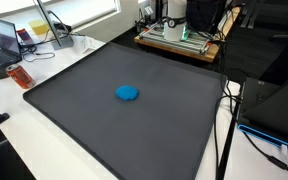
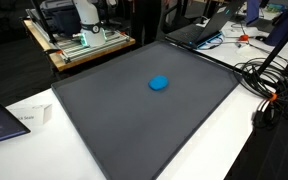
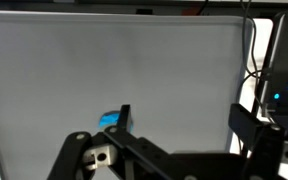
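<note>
A small flat blue object (image 1: 128, 93) (image 2: 159, 83) lies near the middle of a large dark grey mat (image 1: 94, 120) (image 2: 134, 125) in both exterior views. In the wrist view my gripper (image 3: 184, 120) is open above the mat, and nothing sits between its black fingers (image 3: 246, 125). There the blue object (image 3: 108, 119) shows just beside the left finger, which partly hides it. The gripper itself appears in neither exterior view.
The robot's base stands on a wooden platform (image 1: 179, 40) (image 2: 79, 48) at the mat's far edge. An open laptop (image 1: 4, 42) and an orange item (image 1: 21, 76) lie off one side. Cables (image 2: 269, 85), a dark laptop (image 2: 199, 30) and a white box (image 2: 34, 115) border the mat.
</note>
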Available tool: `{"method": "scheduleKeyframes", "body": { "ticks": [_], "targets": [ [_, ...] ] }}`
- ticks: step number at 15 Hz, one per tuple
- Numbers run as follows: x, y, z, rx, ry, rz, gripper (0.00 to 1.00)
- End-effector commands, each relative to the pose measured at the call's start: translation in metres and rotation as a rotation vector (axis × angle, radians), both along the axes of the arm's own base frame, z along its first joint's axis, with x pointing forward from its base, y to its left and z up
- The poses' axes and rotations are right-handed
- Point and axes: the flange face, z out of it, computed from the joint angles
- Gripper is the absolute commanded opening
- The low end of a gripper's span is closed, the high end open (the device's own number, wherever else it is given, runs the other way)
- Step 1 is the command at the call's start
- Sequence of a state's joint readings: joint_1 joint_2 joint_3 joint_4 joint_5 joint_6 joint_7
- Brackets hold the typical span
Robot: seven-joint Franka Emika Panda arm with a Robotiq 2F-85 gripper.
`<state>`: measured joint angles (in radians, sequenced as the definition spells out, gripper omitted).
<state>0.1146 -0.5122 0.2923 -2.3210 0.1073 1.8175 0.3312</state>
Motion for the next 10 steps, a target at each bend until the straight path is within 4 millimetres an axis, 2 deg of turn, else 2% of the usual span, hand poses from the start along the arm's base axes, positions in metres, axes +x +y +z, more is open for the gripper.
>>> {"method": "scheduleKeyframes", "body": {
  "ticks": [1, 6, 10],
  "targets": [
    [0.017, 0.022, -0.018, 0.079, 0.055, -0.149, 1.0],
    [0.042, 0.032, -0.049, 0.176, 0.042, -0.357, 1.0],
    [0.064, 0.036, -0.06, 0.209, -0.066, -0.521, 1.0]
  ]
}}
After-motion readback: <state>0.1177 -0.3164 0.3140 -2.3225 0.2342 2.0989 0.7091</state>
